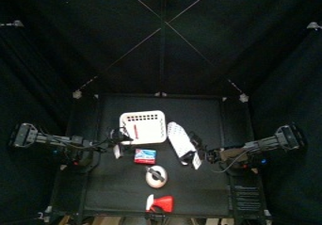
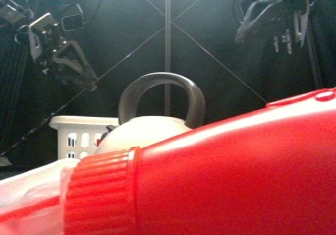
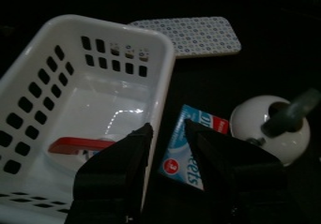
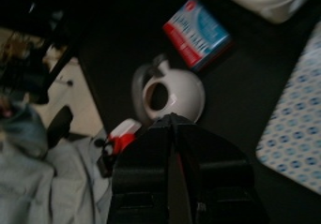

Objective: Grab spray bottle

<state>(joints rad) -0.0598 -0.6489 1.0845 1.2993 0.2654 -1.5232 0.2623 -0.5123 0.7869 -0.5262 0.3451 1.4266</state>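
Top view: red spray bottle (image 1: pixel 161 204) lies at bottom centre on table (image 1: pixel 214 111), w/ nothing holding it. Left tool (image 1: pixel 116 154) sits mid-left, released; right tool (image 1: pixel 201 157) mid-right, clenched on nothing.

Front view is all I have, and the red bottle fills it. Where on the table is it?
Observer: The bottle is at the middle of the front edge, with its white head toward the left arm's side.
Operator: Is a gripper near it?
Observer: No. The left gripper and the right gripper are both farther back, over mid-table.
Operator: What is the ring behind it?
Observer: It is the handle of a grey-white rounded thing, which stands between the bottle and a box.
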